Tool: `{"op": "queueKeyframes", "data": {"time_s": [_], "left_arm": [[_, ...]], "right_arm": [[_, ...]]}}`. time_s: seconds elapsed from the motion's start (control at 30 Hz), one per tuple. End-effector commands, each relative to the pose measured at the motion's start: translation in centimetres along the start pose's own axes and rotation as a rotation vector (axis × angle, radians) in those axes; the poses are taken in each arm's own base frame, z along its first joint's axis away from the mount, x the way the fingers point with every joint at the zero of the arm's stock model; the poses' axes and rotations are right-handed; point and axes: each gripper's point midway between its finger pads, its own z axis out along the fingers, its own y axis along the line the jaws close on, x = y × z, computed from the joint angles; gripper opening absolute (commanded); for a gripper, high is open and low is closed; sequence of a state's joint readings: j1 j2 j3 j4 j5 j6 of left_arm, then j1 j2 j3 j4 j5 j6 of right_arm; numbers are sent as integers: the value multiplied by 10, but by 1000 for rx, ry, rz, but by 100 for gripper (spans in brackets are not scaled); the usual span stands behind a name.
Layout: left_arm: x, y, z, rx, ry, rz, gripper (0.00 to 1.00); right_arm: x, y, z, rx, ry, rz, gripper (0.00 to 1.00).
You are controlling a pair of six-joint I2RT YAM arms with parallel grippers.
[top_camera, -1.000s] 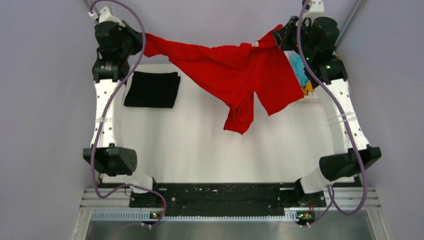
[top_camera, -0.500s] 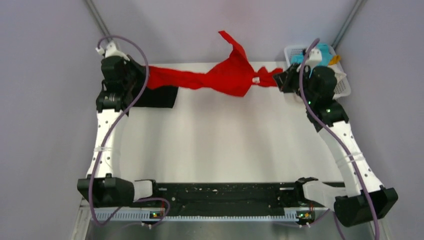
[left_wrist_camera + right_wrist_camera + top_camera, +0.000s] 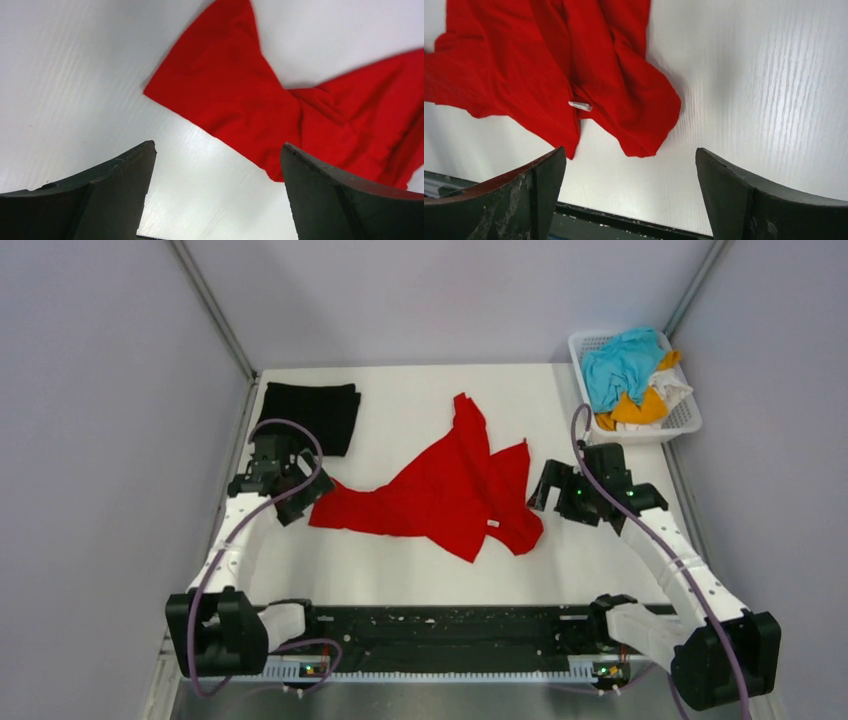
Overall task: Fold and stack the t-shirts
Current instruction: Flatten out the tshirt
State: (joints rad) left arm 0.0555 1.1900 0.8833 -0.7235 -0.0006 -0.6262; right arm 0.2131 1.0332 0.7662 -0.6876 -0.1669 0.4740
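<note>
Table centre: red t-shirt (image 3: pixel 440 490) sprawls crumpled, blocking the middle.
Far left corner: folded black shirt (image 3: pixel 308 415) fills it.
Far right corner: basket (image 3: pixel 690 418), heaped with clothes (image 3: pixel 625 370), stands on the table.
Near strip: bare table (image 3: pixel 400 570) runs clear between the red t-shirt and the arm bases.
Flanks: left gripper (image 3: pixel 217 150) and right gripper (image 3: pixel 630 150) hover spread wide at the red t-shirt's edges.

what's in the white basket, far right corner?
In the basket: a teal garment on top, with orange cloth and white cloth beside it. Anything beneath them is covered.
</note>
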Motion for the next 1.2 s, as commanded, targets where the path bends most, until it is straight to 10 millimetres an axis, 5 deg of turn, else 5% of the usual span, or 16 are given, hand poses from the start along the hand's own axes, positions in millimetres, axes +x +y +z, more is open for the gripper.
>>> {"op": "queueKeyframes", "data": {"time_s": [0.0,0.1,0.23,0.43,0.63,0.77,0.93,0.97,1.03,1.17], "left_arm": [[-6,-71,-34,276,-66,179,99],[36,-127,-45,415,-17,413,99],[125,-183,-45,570,154,660,96],[239,-212,-19,495,294,943,88],[303,-222,0,464,372,990,78],[326,-213,21,380,387,1001,71],[316,-187,57,214,291,969,47],[311,-181,64,169,263,964,37],[300,-168,71,81,220,964,2],[281,-167,65,46,137,928,0]], "right_arm": [[-40,12,-19,-14,-149,7,99],[-35,15,-10,-41,-137,49,99],[-25,16,5,-71,-112,127,99],[-8,19,24,-119,-58,186,99],[9,6,39,-87,-29,210,99],[16,4,44,-95,-11,212,98],[22,3,46,-100,8,202,99],[24,2,47,-99,14,202,99],[26,4,47,-109,24,202,98],[36,5,52,-133,55,214,91]]}}
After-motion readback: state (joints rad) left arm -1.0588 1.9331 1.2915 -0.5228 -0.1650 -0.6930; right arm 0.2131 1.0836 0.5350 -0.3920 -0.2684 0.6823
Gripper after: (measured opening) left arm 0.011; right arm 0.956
